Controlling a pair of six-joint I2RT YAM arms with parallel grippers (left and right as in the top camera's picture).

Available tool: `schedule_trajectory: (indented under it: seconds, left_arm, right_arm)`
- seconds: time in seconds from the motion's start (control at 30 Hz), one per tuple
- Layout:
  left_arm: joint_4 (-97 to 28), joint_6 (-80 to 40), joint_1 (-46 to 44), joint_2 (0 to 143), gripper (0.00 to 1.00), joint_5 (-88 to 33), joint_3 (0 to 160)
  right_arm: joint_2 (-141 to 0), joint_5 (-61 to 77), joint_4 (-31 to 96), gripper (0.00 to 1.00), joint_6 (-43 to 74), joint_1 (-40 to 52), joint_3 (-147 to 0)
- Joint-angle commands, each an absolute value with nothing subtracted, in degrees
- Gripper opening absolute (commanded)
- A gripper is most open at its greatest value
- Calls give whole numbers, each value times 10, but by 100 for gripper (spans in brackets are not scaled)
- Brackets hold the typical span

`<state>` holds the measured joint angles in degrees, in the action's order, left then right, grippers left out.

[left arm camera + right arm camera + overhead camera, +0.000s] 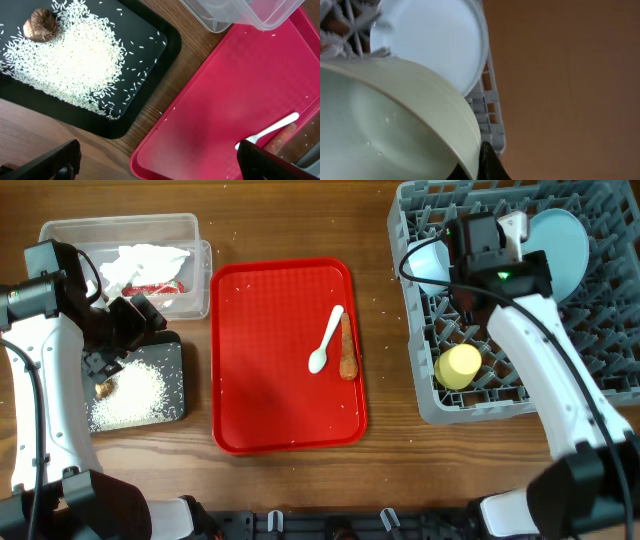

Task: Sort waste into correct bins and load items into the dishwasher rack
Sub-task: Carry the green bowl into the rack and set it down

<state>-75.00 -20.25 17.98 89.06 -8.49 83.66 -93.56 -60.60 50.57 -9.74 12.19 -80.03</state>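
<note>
Pale-green bowl (395, 125) rim touching right claw (481, 164), beside light-blue plate (430, 45).

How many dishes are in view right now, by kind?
plate: 1
bowls: 2, a blue bowl and a green bowl
cup: 1
spoon: 1
Total: 5

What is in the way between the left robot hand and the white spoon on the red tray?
Nothing visible. The left gripper hovers with open jaws beside the black tray. Only flat trays and a strip of table lie between it and the white spoon. The carrot stick lies on the spoon's far side.
</note>
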Motion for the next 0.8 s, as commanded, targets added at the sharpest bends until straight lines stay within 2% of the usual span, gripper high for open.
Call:
schedule_trajectory:
  seconds: [0.0,0.23,0.5,0.77]
  left_arm:
    - [-750,-203,182,887,100,-92,844]
    - [-750,-203,182,887,100,-92,844]
    - [-750,-203,182,887,100,-92,844]
    - [-750,-203,182,887,100,-92,844]
  right_arm:
    - [-986,-626,486,4,-183,119,-802]
    - [-1052,-672,413,4,-247,116,-802]
    - [-1063,-700,321,4,-293,107,-802]
    - [-1064,-623,352,4,-298,114,-801]
